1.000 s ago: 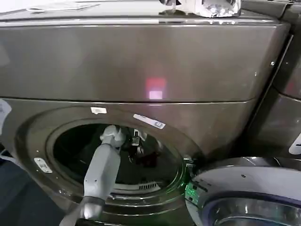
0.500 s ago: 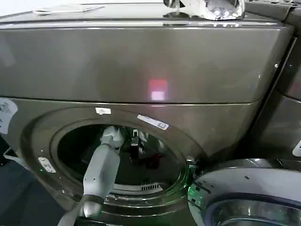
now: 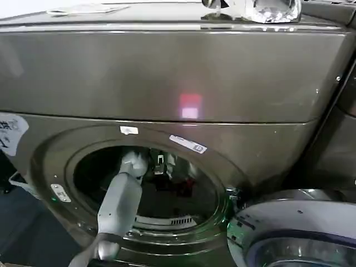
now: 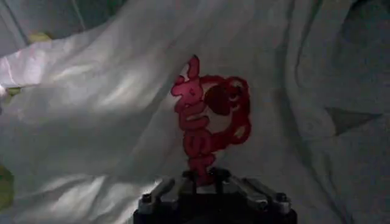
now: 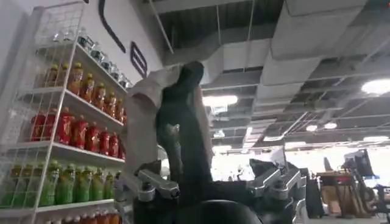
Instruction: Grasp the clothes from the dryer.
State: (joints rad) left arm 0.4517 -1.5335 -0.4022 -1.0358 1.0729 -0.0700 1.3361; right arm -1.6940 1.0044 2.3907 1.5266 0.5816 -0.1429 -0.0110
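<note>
The bronze-grey dryer (image 3: 167, 72) stands in front of me with its round porthole (image 3: 83, 167) open. My left arm reaches into the drum, and the left gripper (image 3: 159, 165) sits deep inside among pale and red bits of the clothes (image 3: 169, 161). In the left wrist view the clothes (image 4: 109, 103) are a white heap with a red print, and the left gripper (image 4: 205, 176) is shut on a fold right at the foot of that print. My right gripper (image 5: 207, 182) is raised away from the dryer, with a dark and pale shape standing up from it.
The dryer's door (image 3: 295, 222) hangs open at the lower right. A white sticker (image 3: 11, 130) sits at the front's left edge and a red light (image 3: 190, 105) glows on the panel. A clear object (image 3: 261, 8) lies on top. A wire shelf of bottles (image 5: 61, 134) stands beside the right arm.
The head view has shifted, so the dryer's front and sticker have slid rightward in the picture. The left arm stays inside the drum at about the same place.
</note>
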